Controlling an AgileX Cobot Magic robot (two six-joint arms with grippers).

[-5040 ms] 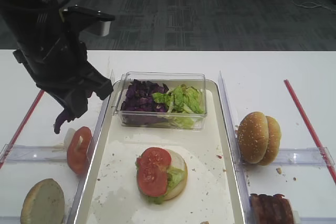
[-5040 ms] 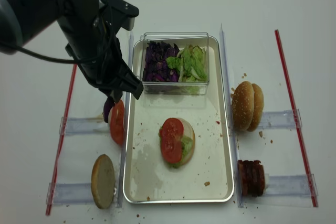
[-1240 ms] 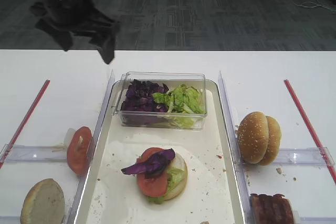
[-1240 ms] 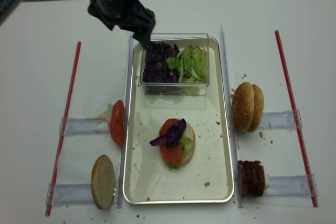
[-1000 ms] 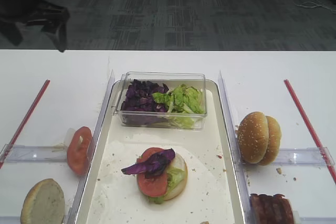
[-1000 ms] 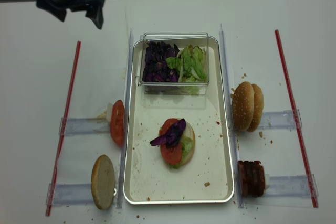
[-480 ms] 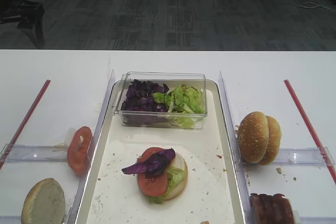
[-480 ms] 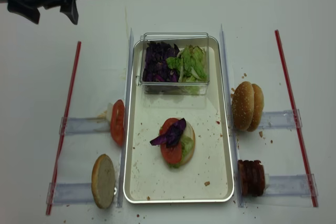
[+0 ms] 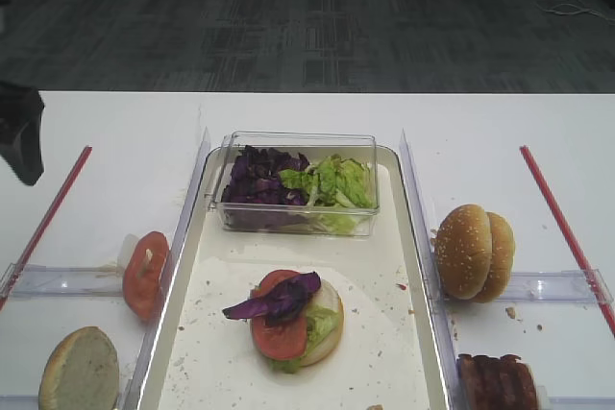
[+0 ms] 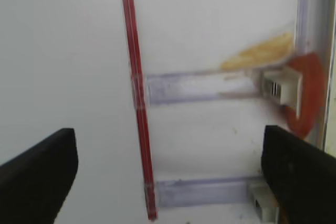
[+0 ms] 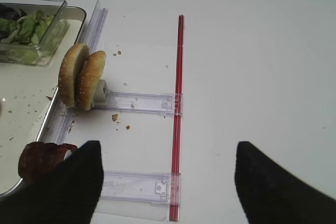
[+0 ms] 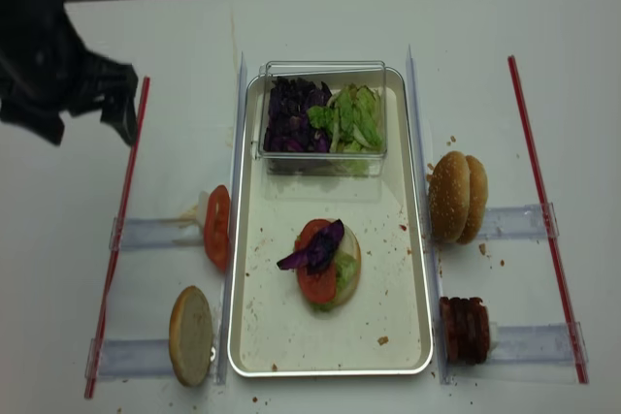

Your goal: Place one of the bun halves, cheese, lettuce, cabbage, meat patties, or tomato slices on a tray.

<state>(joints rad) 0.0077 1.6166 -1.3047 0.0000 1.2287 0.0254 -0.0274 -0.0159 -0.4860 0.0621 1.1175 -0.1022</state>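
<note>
On the cream tray (image 9: pixel 384 266) lies a stack: a bun half (image 9: pixel 332 301), lettuce (image 9: pixel 322 324), a tomato slice (image 9: pixel 279 336) and a purple cabbage shred (image 9: pixel 279 298) on top. My left gripper (image 12: pixel 89 128) hangs open and empty over the left red strip, well left of the tray. Its wrist view shows a standing tomato slice (image 10: pixel 307 93) to the right of the gripper (image 10: pixel 168 179). My right gripper (image 11: pixel 168 182) is open over bare table right of the tray, holding nothing.
A clear tub (image 9: pixel 298 184) of cabbage and lettuce sits at the tray's far end. Left of the tray stand a tomato slice (image 12: pixel 216 226) and a bun half (image 12: pixel 191 334) in clear holders. On its right are sesame buns (image 12: pixel 457 197) and patties (image 12: pixel 466 329). Red strips (image 12: pixel 532 181) run along both sides.
The cabbage shred that my left gripper carried now lies on the stack. The open left gripper has swung from the back of the table out left and toward the front, over the red strip.
</note>
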